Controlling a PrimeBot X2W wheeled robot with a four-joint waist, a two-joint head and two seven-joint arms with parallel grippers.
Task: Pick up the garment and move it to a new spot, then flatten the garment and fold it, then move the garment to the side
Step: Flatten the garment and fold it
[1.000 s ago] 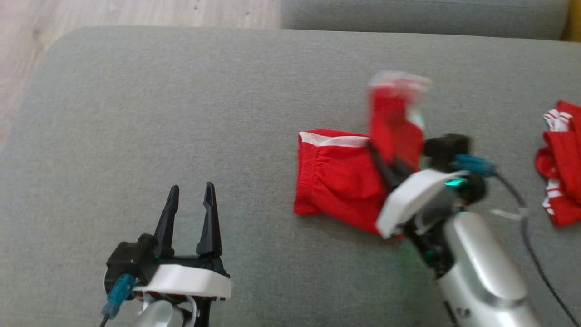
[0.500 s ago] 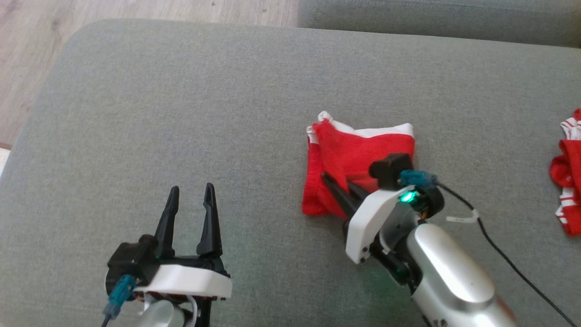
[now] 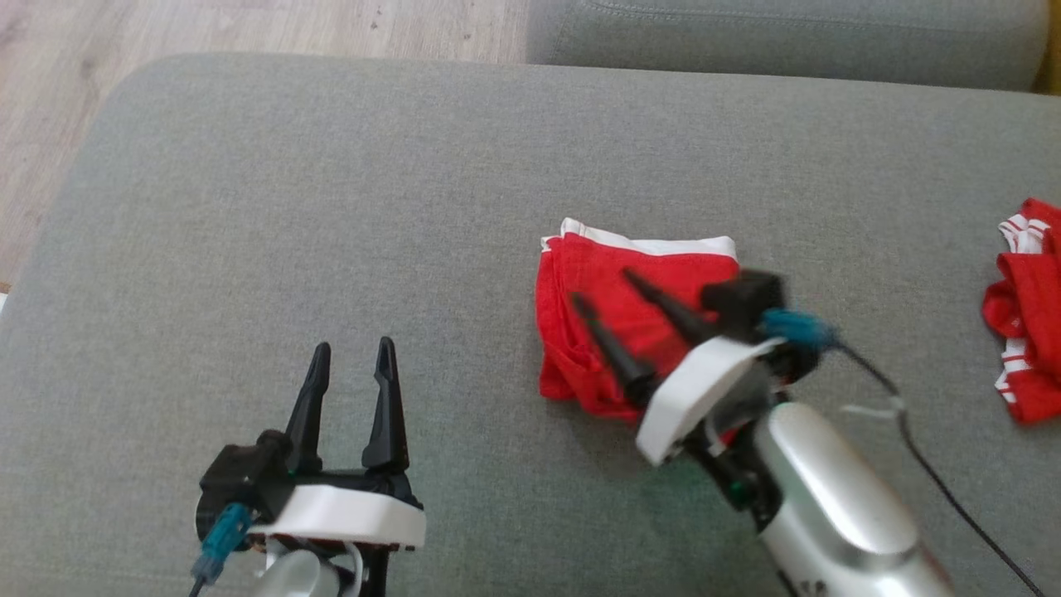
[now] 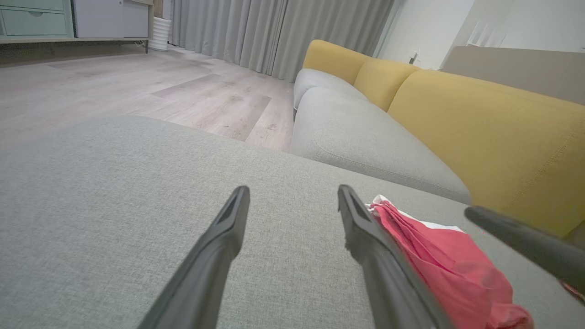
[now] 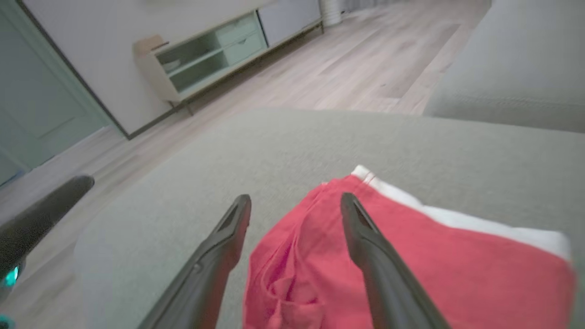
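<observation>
Grey cushion (image 3: 331,207), wood floor (image 3: 166,25) beyond its far edge.

Head view: garment (image 3: 580,282), red with a white band, lies folded in a compact pad right of centre on the cushion. Right gripper (image 3: 603,286) is over it, fingers spread, nothing pinched. Whether the tips touch cloth, cannot tell. Left gripper (image 3: 352,344) sits low at the left, well apart from the garment, spread wide and empty. Second red garment (image 3: 1024,332) lies crumpled at the right edge, well apart.

Left wrist view: own fingers wide over bare cushion, garment just beside one of them, yellow sofa back (image 4: 480,119) behind.

Right wrist view: fingers straddle the near red edge, white band on the far side. Cloth at the near corner looks loose and bunched.

Risk, judged: fold appears done, shift to the side not yet made. Pinching the top layer alone would let the lower layers trail and open the fold. A tip snagging the loose corner would drag it out — same result.
</observation>
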